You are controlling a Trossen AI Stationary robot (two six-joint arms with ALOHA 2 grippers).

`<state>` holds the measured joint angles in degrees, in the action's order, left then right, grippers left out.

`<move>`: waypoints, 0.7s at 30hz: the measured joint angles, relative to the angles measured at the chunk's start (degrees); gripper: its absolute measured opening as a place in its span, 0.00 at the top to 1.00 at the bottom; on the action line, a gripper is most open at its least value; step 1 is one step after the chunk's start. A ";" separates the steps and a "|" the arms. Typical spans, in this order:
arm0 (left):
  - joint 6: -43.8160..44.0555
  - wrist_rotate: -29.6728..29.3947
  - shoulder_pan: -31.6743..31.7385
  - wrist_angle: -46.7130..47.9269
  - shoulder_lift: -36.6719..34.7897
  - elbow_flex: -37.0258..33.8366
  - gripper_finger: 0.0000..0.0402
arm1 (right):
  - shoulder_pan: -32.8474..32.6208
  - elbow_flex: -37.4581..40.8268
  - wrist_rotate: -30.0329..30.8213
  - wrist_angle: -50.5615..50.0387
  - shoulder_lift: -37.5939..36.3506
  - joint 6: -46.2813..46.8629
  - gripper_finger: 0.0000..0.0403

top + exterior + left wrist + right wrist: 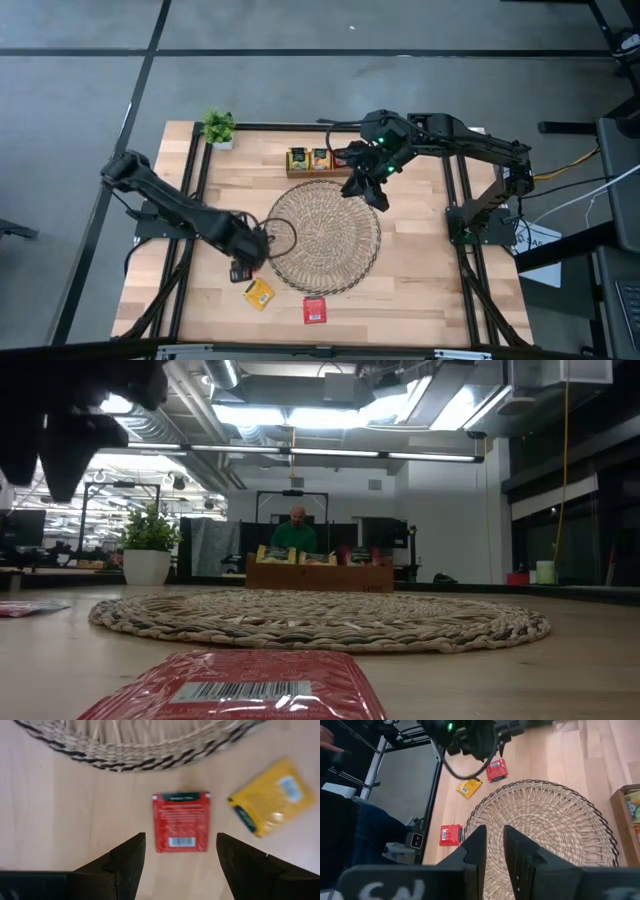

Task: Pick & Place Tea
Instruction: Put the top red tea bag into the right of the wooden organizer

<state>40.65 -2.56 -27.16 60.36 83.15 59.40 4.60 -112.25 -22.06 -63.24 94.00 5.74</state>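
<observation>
Sachets lie differently by view: the left wrist view shows a red sachet point(180, 821) on bare wood between the wide-open fingers of the left claw point(180, 851), untouched, with a yellow sachet point(272, 796) just beside it and the mat point(145, 740) beyond. From above, that claw point(243, 262) hides this sachet. The right claw point(493, 851), narrowly parted and empty, hangs over the mat's far edge near the wooden box point(318, 163).

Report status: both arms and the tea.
Left gripper open above a red sachet lying on the table. Right gripper over the wicker mat. Yellow sachet beside the red one, nothing blocking.
</observation>
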 joint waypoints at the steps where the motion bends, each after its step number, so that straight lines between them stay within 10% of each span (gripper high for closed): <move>1: 0.86 -0.92 -0.38 -0.09 1.36 0.00 0.41 | 0.00 0.00 0.00 -0.01 0.00 -0.02 0.83; 21: 1.85 -5.94 -2.47 -5.90 11.90 -0.09 0.41 | -0.07 0.00 -0.44 -3.22 0.02 -0.08 0.83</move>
<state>42.50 -8.49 -29.63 54.46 95.05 59.31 4.54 -112.25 -22.50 -66.46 94.02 5.66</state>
